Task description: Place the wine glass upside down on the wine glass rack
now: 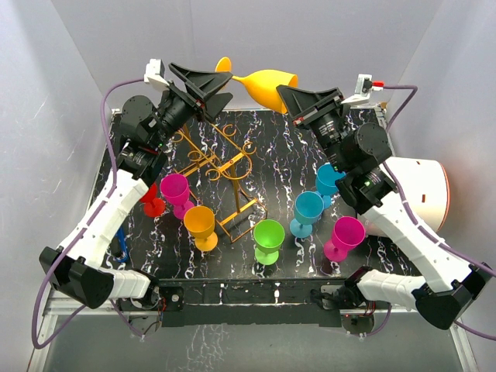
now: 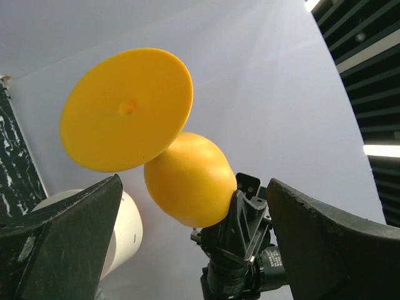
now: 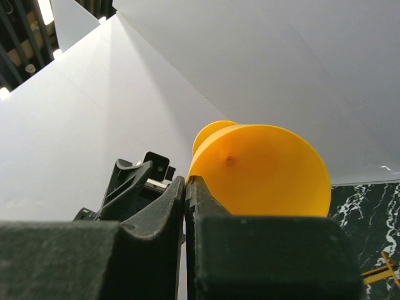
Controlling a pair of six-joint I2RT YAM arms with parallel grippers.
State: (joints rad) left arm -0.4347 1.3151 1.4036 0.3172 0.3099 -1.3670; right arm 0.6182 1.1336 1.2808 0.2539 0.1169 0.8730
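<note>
Pinching the rim of the yellow glass [image 1: 267, 85], the right gripper [image 1: 285, 93] holds it sideways in the air over the 12 o'clock edge of the table [image 1: 287, 147], foot toward 10 o'clock and mouth toward 3 o'clock. The left gripper [image 1: 232, 87] hangs at the foot end with its jaws spread wide and nothing between them.

From overhead, the rack [image 1: 217, 159] stands upright on the table just toward 10 o'clock of centre, well apart from the glass and carrying nothing. Seven coloured glasses [image 1: 268, 236] stand around it from 9 o'clock through 6 to 3 o'clock.

Only the left wrist view shows the flat underside of the foot, a disc with a small dimple, with the bowl beyond it toward 5 o'clock and the right gripper's body behind that. Its own two fingers [image 2: 69, 237] sit far apart in the lower corners, short of the glass. A white drum [image 2: 128, 231] shows behind the near finger.

Only the right wrist view shows the grip itself: the two fingers pressed almost together on the bowl's rim at 9 o'clock, the bowl filling the middle. A scrap of the rack shows at 4 o'clock.
</note>
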